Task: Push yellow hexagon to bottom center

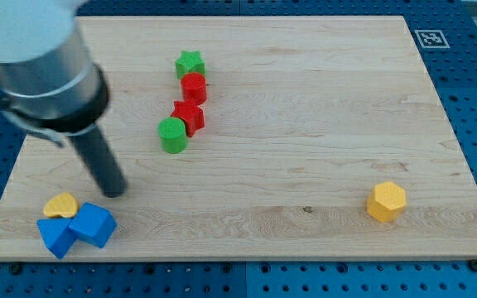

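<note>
The yellow hexagon [386, 201] lies on the wooden board [305, 99] near the view's bottom right. My tip [115, 190] is at the end of the dark rod at the view's lower left, far left of the hexagon. It stands just above and right of a yellow heart-shaped block [60, 205] and a blue block [93, 224], apart from both.
A second blue block [56, 237] sits at the bottom left corner beside the first. A column stands at upper centre: green star [190, 63], red cylinder [194, 86], red star [189, 115], green cylinder [172, 134]. A marker tag [430, 38] lies off the board's top right.
</note>
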Robot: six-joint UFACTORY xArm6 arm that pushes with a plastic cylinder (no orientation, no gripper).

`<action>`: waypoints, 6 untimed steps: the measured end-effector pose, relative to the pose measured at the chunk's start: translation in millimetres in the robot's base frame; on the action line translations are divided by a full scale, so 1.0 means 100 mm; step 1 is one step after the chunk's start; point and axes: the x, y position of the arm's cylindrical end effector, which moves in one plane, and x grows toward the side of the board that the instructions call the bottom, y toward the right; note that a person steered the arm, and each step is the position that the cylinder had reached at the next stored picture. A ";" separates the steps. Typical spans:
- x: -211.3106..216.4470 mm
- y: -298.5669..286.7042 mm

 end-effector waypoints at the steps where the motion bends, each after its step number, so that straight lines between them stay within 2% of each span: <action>1: 0.06 0.83; 2: 0.05 1.64; 4: -0.28 3.57; 5: 0.02 4.20; 6: 0.21 4.09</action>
